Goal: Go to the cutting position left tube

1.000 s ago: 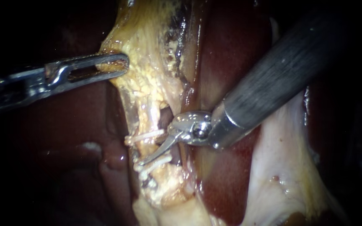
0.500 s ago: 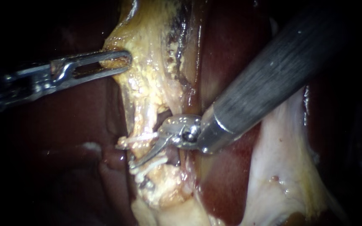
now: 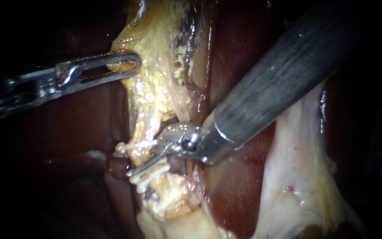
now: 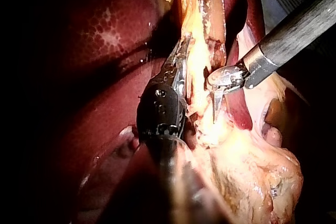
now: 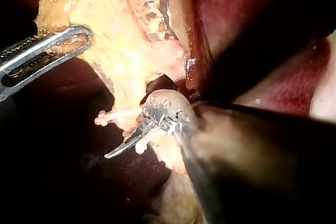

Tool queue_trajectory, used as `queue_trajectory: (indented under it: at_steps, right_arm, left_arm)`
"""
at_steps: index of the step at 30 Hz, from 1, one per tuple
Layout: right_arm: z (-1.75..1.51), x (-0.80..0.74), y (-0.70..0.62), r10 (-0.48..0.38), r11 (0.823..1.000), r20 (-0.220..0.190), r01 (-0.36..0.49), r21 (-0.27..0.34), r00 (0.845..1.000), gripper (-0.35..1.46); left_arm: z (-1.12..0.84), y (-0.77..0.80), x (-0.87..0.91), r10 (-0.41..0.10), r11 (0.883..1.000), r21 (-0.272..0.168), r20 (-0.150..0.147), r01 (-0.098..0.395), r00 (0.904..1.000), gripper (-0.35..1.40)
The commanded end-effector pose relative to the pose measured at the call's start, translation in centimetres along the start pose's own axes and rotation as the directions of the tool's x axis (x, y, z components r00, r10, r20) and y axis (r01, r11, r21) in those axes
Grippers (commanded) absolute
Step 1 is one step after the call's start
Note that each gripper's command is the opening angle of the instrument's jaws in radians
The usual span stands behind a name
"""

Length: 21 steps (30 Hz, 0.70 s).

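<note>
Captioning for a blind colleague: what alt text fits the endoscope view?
The right instrument has its tip across a yellow tube between two white clips. Above, the left instrument grips yellow tissue beside dark red liver.

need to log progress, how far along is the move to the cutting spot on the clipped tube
Done: the left instrument has its jaws shut on the yellow tissue, and two clips sit on the tube. In hand: the right instrument has its tip at the tube, between the clips. Left: probably only a final lining up; the tube is not yet cut.
</note>
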<state>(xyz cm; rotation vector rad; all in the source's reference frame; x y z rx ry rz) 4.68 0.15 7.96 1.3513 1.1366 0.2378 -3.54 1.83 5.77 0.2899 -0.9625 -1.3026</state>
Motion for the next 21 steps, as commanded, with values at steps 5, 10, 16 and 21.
queue_trajectory:
  at_steps: [5, 10, 16, 21]
  right_arm:
    - [0.00, 0.00, -0.02, 0.023, 1.000, -0.015, -0.023, -0.019, 1.000, 1.10]
    - [0.00, 0.00, -0.02, 0.029, 0.999, -0.015, -0.030, -0.028, 0.999, 1.10]
    - [0.00, 0.00, -0.02, 0.030, 0.999, -0.015, -0.030, -0.029, 0.999, 1.10]
    - [0.01, 0.00, -0.02, 0.030, 0.999, -0.015, -0.030, -0.029, 0.999, 1.10]
  left_arm:
    - [0.00, 0.00, 0.00, 0.000, 1.000, 0.000, 0.000, 0.000, 1.0000, -0.35]
    - [0.00, 0.00, 0.00, 0.000, 1.000, 0.000, 0.000, 0.000, 1.0000, -0.35]
    - [0.00, -0.01, 0.00, 0.000, 1.000, -0.001, 0.000, 0.000, 1.0000, -0.35]
    - [-0.02, -0.03, 0.00, -0.001, 1.000, -0.002, 0.001, 0.001, 1.0000, -0.35]
